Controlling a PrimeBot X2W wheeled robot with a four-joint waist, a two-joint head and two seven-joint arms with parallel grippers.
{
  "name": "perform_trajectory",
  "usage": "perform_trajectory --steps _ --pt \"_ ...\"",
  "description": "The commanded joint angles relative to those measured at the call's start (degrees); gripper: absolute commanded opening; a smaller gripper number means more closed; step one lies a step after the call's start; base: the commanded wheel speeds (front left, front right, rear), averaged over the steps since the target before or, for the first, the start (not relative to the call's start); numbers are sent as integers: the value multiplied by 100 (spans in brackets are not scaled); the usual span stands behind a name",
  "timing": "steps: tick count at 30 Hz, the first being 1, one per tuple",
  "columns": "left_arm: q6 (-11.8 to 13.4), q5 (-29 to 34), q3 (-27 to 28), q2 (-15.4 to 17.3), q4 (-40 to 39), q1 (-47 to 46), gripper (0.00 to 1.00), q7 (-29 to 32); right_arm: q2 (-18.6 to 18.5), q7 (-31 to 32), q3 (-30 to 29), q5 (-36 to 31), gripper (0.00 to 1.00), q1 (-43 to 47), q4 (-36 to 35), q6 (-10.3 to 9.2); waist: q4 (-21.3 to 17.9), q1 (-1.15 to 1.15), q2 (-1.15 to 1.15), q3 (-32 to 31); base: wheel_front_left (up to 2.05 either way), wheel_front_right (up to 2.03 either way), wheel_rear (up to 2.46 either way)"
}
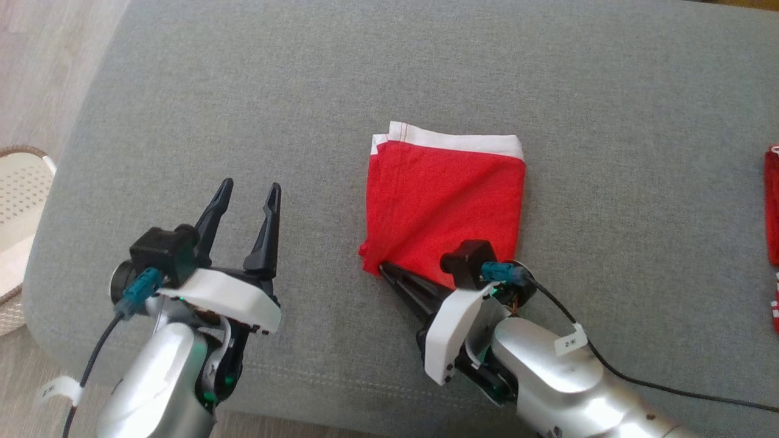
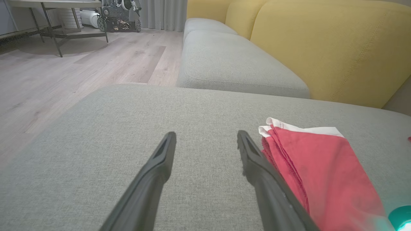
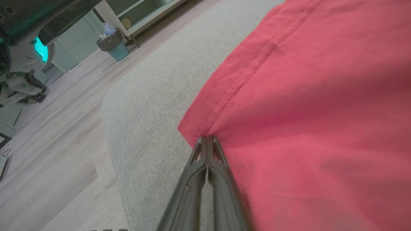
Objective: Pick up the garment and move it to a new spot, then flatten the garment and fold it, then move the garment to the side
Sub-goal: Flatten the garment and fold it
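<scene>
Close to the robot runs the front edge of the gray cushion. The left end effector hangs over bare cushion with its two fingers spread wide and nothing between them. The right end effector is pinched tight on the near left corner of the garment. The garment is red with a white strip along its far edge, folded into a square and lying flat near the middle of the cushion. There is lots of bare room past it and to both sides. A pale basket sits off the left edge. Another red cloth lies at the right edge.
</scene>
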Motion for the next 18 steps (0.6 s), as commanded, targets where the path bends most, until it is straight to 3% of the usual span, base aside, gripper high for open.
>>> perform_trajectory --steps 1,8,13,14,15,16,17,18 --pt "5 -60 197 116 -147 -280 100 -48 107 -113 91 78 0 -191 -81 -5 -5 0 0 -4 0 0 0" --pt "47 -93 227 154 -96 -177 100 -70 107 -623 -23 306 0 -330 -54 -5 -121 0 0 -151 0 0 0" --pt "120 -110 262 227 -125 -37 100 -64 18 -872 -825 59 0 -291 -213 -5 -297 0 0 -329 0 0 0" --pt "134 -113 270 248 -137 -3 100 -60 -37 -890 -1043 -30 5 -238 -276 -5 -334 0 0 -370 0 0 0" --pt "154 -114 280 271 -157 31 100 -56 -98 -902 -1299 -133 33 -171 -322 -5 -378 0 0 -405 0 0 0" --pt "173 -114 288 290 -180 64 100 -50 -156 -909 -1572 -255 74 -92 -359 -5 -416 0 0 -441 0 0 0" --pt "191 -112 295 313 -211 93 100 -45 -204 -914 -1847 -380 100 -9 -433 -5 -451 0 0 -466 0 0 0" --pt "208 -110 303 337 -238 122 100 -40 -259 -918 -2150 -535 100 76 -517 -5 -486 0 0 -494 0 0 0"
